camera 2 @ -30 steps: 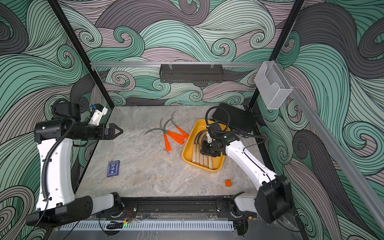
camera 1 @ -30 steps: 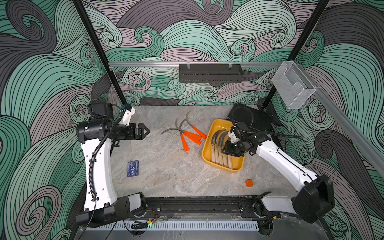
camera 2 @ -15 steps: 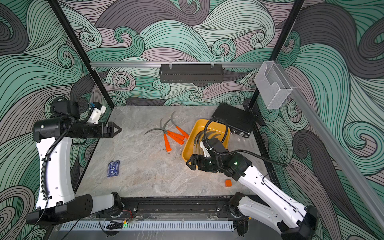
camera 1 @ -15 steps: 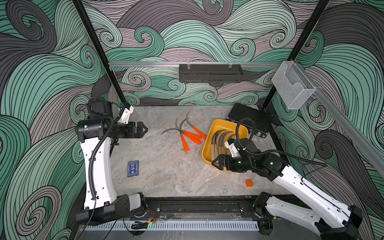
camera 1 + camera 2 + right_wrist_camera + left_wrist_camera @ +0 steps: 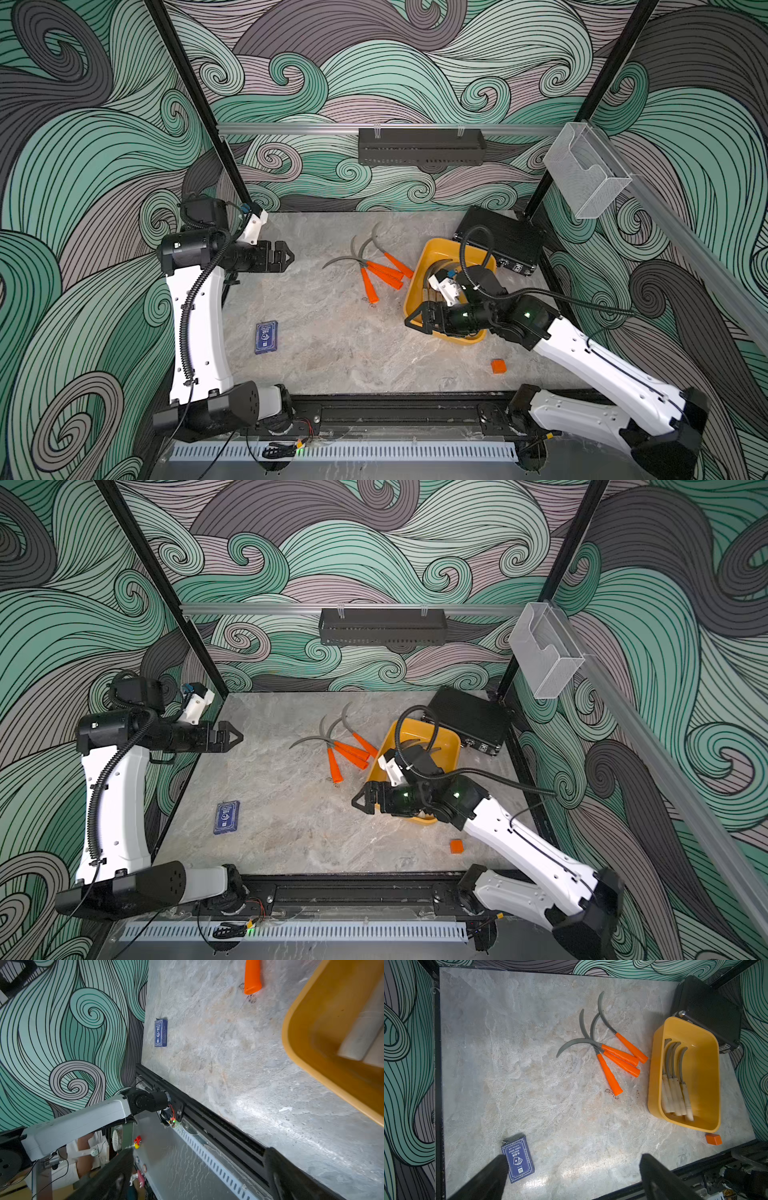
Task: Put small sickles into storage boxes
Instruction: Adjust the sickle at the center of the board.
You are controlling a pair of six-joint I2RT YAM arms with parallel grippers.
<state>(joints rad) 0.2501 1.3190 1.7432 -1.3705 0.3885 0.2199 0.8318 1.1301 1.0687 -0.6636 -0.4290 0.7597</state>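
Four orange-handled sickles [image 5: 614, 1054] lie fanned on the marble table [image 5: 508, 1064] just left of the yellow-orange tray [image 5: 654, 1068], which holds several wooden-handled sickles [image 5: 673, 1086], while the right gripper [image 5: 411, 323] hovers spread and empty at its near-left corner and the left gripper [image 5: 289, 258] hangs spread, empty, far left.

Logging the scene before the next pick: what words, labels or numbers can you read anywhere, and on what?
Blue playing-card box: white print around a fanned-cards emblem, too small to read.
Black ribbed case: pale marks by its front connectors, too blurred to read.
Orange-handled sickles, yellow tray, orange cube: no text visible.
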